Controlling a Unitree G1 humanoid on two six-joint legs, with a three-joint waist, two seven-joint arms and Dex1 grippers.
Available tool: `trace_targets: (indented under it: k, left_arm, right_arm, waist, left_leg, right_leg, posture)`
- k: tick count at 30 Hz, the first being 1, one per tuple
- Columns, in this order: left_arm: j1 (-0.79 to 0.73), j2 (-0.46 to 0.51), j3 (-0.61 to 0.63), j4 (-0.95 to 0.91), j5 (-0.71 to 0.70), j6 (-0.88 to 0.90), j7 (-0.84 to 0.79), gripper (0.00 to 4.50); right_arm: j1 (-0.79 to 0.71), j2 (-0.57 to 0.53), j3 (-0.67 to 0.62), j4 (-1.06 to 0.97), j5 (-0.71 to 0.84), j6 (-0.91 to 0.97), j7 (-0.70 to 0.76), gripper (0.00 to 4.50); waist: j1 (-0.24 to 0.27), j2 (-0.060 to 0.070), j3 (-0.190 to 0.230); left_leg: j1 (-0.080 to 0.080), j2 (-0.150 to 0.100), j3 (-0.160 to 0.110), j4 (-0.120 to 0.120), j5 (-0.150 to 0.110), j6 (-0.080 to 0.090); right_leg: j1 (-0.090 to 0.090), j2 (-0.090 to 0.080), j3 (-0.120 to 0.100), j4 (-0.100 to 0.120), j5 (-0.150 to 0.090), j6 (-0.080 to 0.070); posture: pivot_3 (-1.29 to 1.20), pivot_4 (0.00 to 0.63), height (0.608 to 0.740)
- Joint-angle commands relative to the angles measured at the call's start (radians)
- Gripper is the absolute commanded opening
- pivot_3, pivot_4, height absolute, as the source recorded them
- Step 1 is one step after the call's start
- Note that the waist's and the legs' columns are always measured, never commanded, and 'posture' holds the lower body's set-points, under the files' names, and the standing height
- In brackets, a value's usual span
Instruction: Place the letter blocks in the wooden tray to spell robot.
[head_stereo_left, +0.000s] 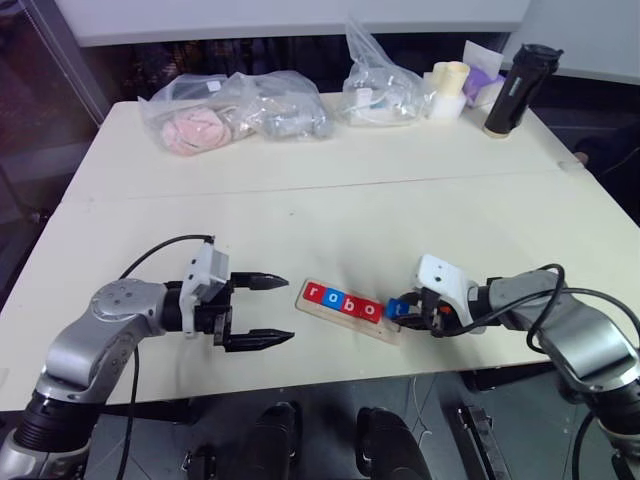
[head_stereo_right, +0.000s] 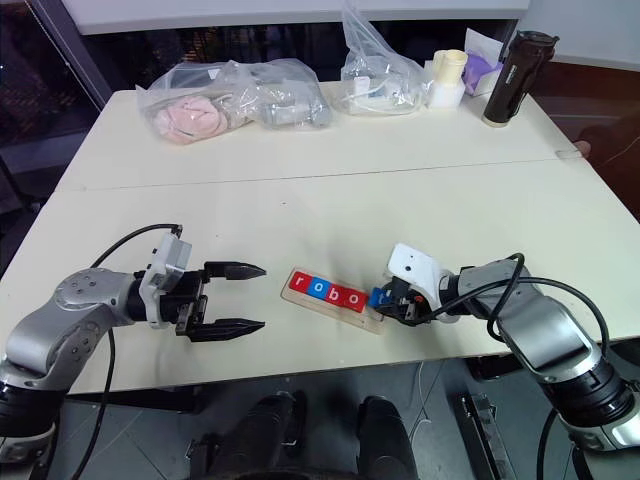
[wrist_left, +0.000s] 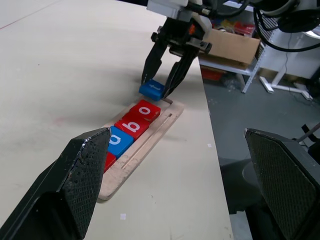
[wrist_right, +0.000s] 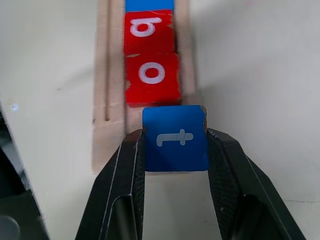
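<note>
At the near end of the wooden tray (wrist_right: 102, 135), the right gripper (wrist_right: 175, 142) was clamped on the blue t block (wrist_right: 175, 138), held tilted just beside the red o block (wrist_right: 152, 79); released askew, it could ride up on the slot edge or nudge that o. Beyond lay 4 seated tiles, r, o, b, o, red and blue with white lowercase letters. Past the tray's far end, the left gripper (head_stereo_left: 258, 311) hung wide open, holding nothing.
</note>
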Motion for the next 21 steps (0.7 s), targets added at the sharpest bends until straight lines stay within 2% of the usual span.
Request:
trace_targets:
  k: [1, 21]
  left_arm:
    - [0.002, 0.001, 0.009, -0.026, -0.011, -0.013, -0.003, 4.50]
    - [-0.004, -0.003, 0.006, -0.024, -0.011, -0.011, -0.002, 4.50]
  right_arm:
    - [-0.013, 0.002, -0.003, -0.052, 0.019, 0.014, -0.013, 1.13]
    - [0.003, -0.018, 0.026, -0.082, 0.050, 0.029, -0.041, 1.13]
  waist:
    - [0.000, 0.000, 0.000]
    - [0.000, 0.000, 0.000]
  left_leg:
    - [0.000, 0.000, 0.000, 0.000, 0.000, 0.000]
    - [0.000, 0.000, 0.000, 0.000, 0.000, 0.000]
  right_leg:
    - [0.000, 0.000, 0.000, 0.000, 0.000, 0.000]
    - [0.000, 0.000, 0.000, 0.000, 0.000, 0.000]
  posture:
    - [0.00, 0.150, 0.725]
    - [0.00, 0.150, 0.725]
